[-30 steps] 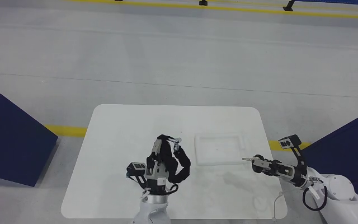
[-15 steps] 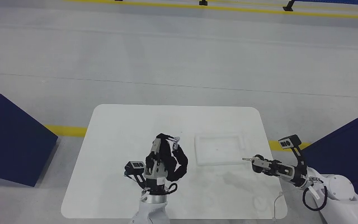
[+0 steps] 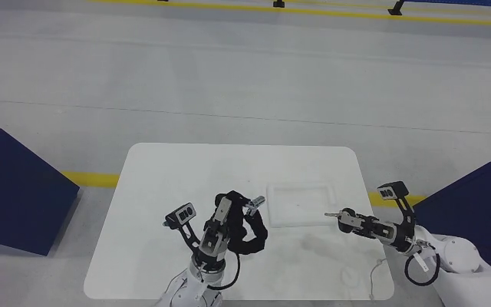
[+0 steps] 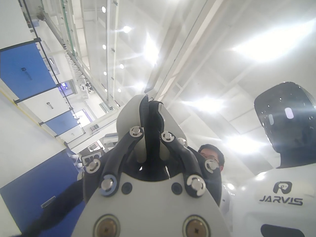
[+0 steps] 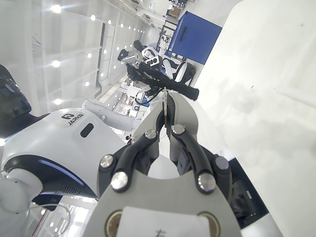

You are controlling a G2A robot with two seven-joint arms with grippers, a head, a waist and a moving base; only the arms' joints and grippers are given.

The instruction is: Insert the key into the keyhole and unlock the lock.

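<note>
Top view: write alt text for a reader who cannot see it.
Above a white table, the left gripper holds a black lock with its silver cylinder toward the right gripper. The right gripper holds a small key, apart from the lock. A shallow white tray lies on the table below the gap between them.

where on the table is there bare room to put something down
Bare: the left part of the table, from its edge to the left gripper, and the far strip beyond the tray. Crowded: the near middle, where the left gripper holds the lock opposite the key in the right gripper.
</note>
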